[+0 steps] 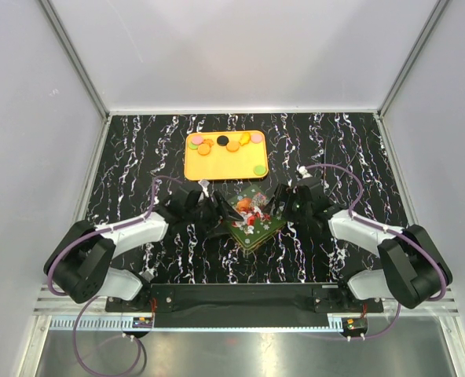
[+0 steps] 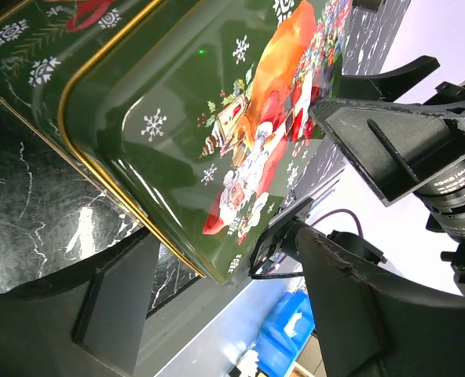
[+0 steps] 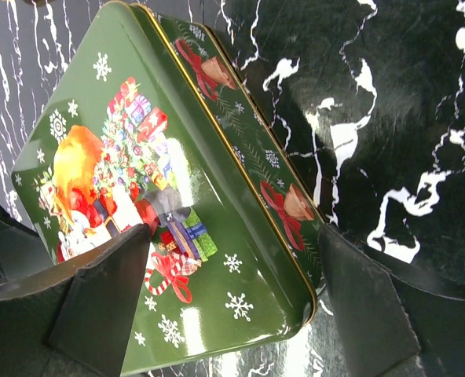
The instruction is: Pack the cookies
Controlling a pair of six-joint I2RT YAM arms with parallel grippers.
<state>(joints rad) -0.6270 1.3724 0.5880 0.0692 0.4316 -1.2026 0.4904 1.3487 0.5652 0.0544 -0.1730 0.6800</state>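
Note:
The cookies (image 1: 231,144), small orange, black, pink and green discs, lie on a yellow tray (image 1: 217,167) at the back of the table. A green Christmas tin (image 1: 253,221) with its lid on sits at the centre, shown close up in the left wrist view (image 2: 177,118) and the right wrist view (image 3: 138,157). My left gripper (image 1: 217,214) (image 2: 228,314) is open, with its fingers either side of the tin's left corner. My right gripper (image 1: 276,203) (image 3: 232,298) is open and straddles the tin's right corner, one finger (image 3: 350,298) by the tin's side.
The black marbled tabletop (image 1: 138,149) is bounded by white walls on three sides. The yellow tray lies just beyond the tin. The right gripper's fingers (image 2: 389,149) show across the tin in the left wrist view.

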